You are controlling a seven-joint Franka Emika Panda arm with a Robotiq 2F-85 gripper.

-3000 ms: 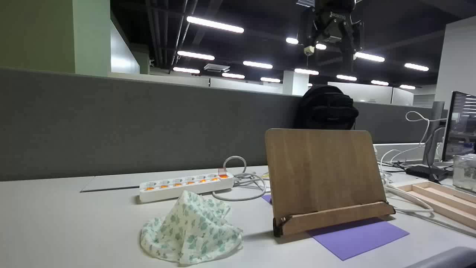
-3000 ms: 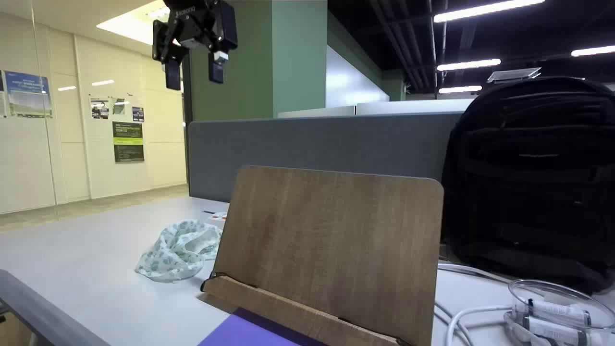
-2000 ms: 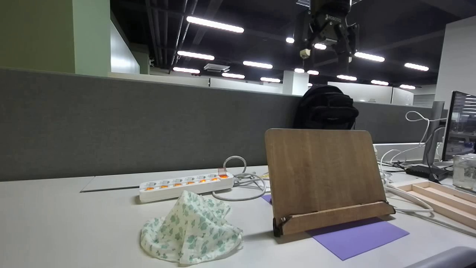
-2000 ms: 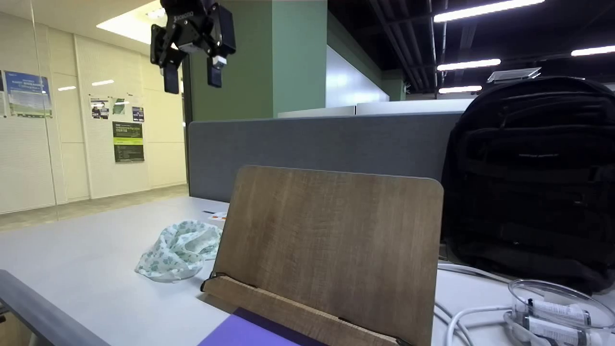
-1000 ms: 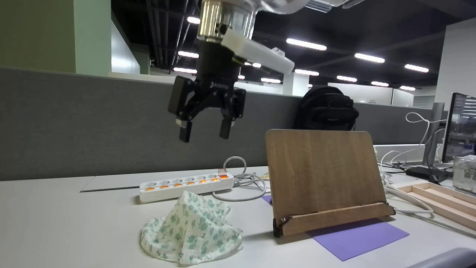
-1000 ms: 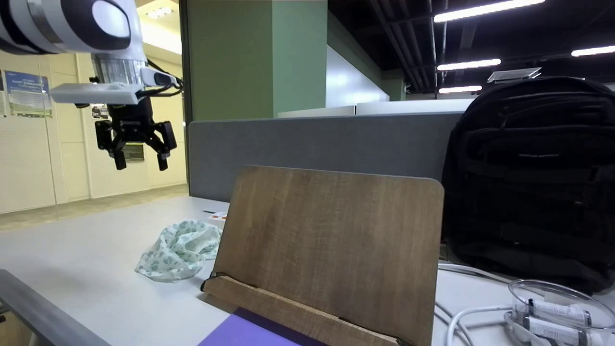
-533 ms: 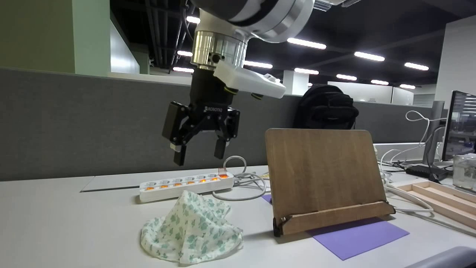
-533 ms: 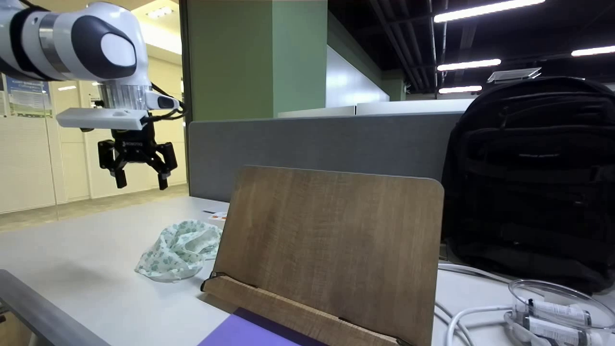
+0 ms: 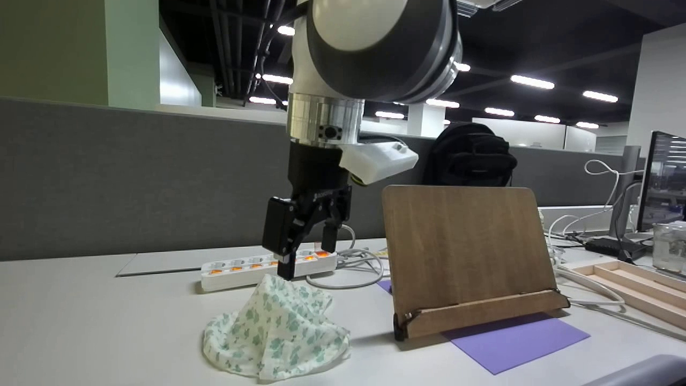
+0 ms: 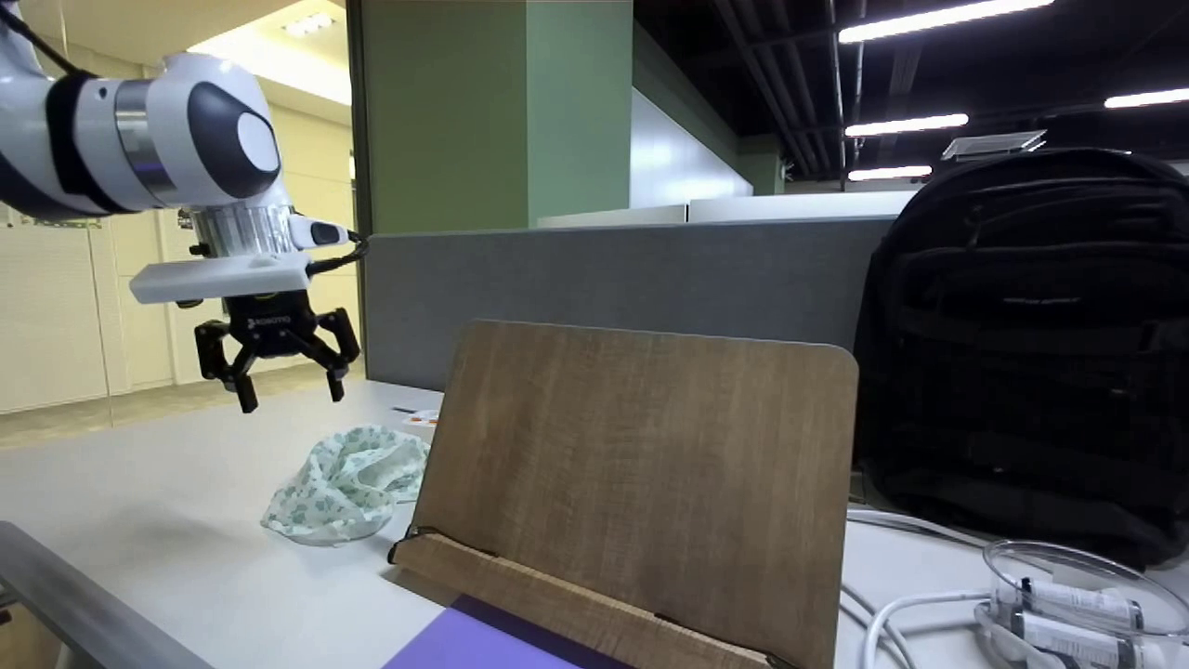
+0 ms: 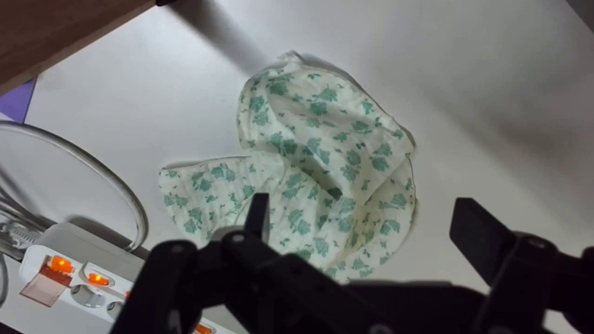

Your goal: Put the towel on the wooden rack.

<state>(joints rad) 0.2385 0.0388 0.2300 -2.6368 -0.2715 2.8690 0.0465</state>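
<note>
The towel, white with a green leaf print, lies crumpled on the white table, and it shows in both exterior views. The wooden rack is a tilted brown board with a front ledge; it stands beside the towel. In the wrist view the towel lies below the fingers, and an edge of the rack shows at the top left. My gripper is open and empty, pointing down above the table near the towel. In the wrist view its fingers are wide apart.
A white power strip with cables lies behind the towel, near the grey partition. A purple sheet lies under the rack. A black backpack is behind the rack. A light wooden tray and a clear bowl stand nearby.
My gripper has come down from high up to above the table near the towel, turning somewhat, and stays open. The towel and the rack have not moved.
</note>
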